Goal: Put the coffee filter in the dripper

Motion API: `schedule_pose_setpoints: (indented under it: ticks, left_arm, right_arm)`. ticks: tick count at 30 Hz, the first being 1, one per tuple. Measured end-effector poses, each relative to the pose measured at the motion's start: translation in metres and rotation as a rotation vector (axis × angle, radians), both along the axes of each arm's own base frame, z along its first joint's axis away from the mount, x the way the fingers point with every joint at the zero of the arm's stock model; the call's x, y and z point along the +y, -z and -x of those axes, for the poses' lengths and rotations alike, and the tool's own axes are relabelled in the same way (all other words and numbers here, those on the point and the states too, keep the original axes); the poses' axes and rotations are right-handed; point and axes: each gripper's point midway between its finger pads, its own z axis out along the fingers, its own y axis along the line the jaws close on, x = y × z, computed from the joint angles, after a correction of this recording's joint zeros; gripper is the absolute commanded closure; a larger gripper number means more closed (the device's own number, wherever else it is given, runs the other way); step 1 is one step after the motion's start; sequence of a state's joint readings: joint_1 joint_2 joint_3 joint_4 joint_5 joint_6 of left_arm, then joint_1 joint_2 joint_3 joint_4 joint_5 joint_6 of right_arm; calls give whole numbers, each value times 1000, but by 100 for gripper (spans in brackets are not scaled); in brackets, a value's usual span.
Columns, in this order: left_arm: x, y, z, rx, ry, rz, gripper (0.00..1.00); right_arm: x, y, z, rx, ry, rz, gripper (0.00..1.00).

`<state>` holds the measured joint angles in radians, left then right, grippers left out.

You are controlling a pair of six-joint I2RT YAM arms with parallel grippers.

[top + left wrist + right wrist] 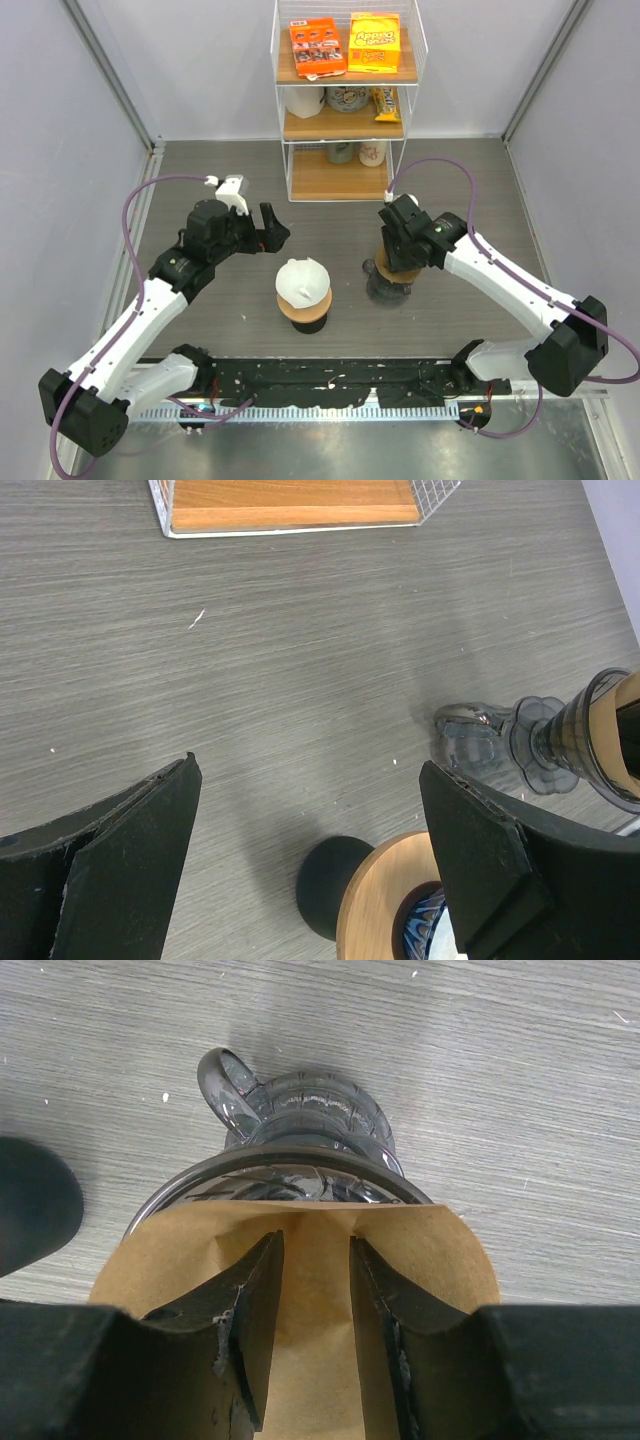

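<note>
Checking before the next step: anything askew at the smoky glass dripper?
The brown paper filter sits lopsided in the smoky glass dripper: it overhangs the rim nearest the right gripper, the far rim bare.

Brn filter (440,1260) on dripper (300,1120) — under claw (315,1250)

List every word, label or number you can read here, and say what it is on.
Nothing reads clearly enough to quote.
Orange box, top of the wire rack: print too small to read.
Yellow box beside it: large orange lettering, blurred.
Yellow packet, one level lower: dark lettering, too small.
Wrist views: no text.
</note>
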<state>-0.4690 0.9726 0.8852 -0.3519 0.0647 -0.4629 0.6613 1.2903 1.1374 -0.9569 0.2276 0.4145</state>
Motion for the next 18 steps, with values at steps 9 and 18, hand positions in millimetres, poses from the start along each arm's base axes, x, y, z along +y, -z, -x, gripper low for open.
schedule_pose_setpoints:
  ticks: [9,18]
  left_arm:
    - [0,0,0,1,0,0,1]
    - [0,0,0,1,0,-1,1]
  right_arm:
    - [2,5,-2,2,-3,1,61]
    - [2,13,0,20,-6,5,61]
